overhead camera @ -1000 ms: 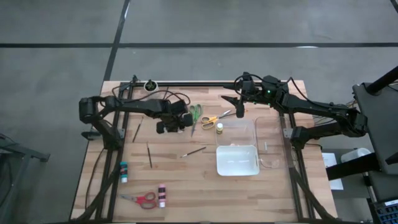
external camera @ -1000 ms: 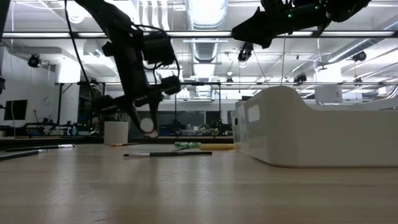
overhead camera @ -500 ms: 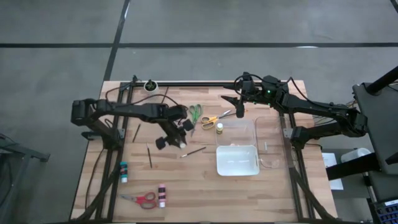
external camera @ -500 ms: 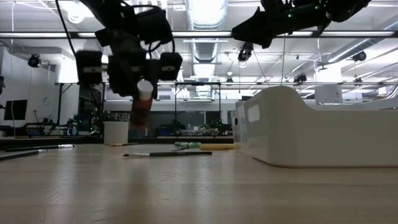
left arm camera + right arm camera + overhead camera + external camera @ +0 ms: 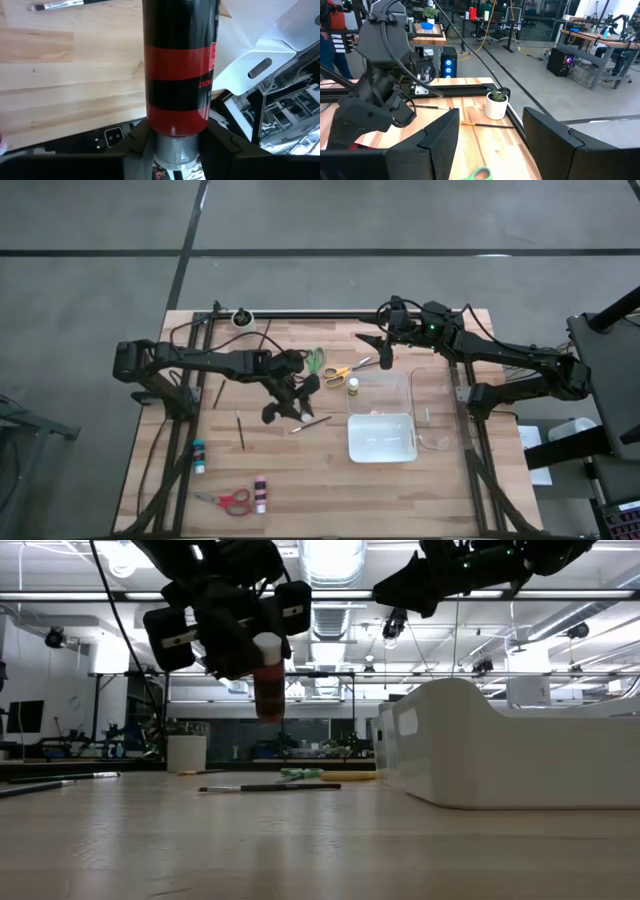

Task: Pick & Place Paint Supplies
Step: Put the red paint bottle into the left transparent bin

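Observation:
My left gripper (image 5: 289, 400) hangs above the middle of the wooden table, shut on a red-and-black paint bottle (image 5: 268, 690) with a pale cap. This bottle fills the left wrist view (image 5: 177, 75). My right gripper (image 5: 385, 355) waits high over the table's far side, open and with nothing in it (image 5: 490, 142). On the table lie green scissors (image 5: 314, 361), yellow scissors (image 5: 340, 371), a yellow-and-black bottle (image 5: 353, 384), five thin brushes (image 5: 312, 422), a teal bottle (image 5: 199, 456), red scissors (image 5: 228, 500) and a pink bottle (image 5: 261, 494). My left gripper pinches the bottle between its two fingers (image 5: 137, 147) at the cap end (image 5: 172, 150). The fingers slant down from the table's left side. The bottle is lifted clear of the table and stands about upright, cap up, its red body (image 5: 268, 700) below the fingers.
A white rectangular tray (image 5: 381, 437) lies right of centre, with a clear container (image 5: 385, 388) just beyond it. A small white cup with a plant (image 5: 241, 318) stands at the far edge. Bare wood lies between the tray and the near edge.
My left gripper has risen and gone toward the table's right and near edges, rolling its wrist as it went. The red-and-black bottle went with it, higher above the table and turned to about upright with its cap on top.

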Controlling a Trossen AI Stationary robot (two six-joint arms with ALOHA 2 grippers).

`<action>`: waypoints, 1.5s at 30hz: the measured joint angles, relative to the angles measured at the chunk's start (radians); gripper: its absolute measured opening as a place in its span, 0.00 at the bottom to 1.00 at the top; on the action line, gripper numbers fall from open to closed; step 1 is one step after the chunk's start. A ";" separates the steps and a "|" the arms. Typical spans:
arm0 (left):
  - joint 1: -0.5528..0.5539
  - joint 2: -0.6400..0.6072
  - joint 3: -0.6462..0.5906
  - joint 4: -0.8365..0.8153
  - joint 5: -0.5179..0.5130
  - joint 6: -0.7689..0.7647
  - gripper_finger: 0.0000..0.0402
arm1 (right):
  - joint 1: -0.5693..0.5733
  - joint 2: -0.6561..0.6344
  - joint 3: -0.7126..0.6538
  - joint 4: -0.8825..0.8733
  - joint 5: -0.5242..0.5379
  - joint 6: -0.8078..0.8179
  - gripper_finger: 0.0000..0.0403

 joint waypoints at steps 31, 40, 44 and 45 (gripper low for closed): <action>-0.002 0.000 0.000 0.033 -0.002 -0.039 0.29 | 0.000 0.000 0.000 0.000 0.000 0.000 0.54; -0.003 0.000 0.000 0.033 -0.002 -0.059 0.29 | 0.000 0.000 0.000 0.000 0.000 0.000 0.54; -0.003 0.000 -0.001 0.035 -0.003 -0.081 0.29 | 0.000 0.000 0.000 0.000 0.000 0.000 0.54; -0.003 0.000 -0.001 0.037 -0.004 -0.085 0.29 | 0.000 0.000 0.000 0.000 0.000 0.000 0.54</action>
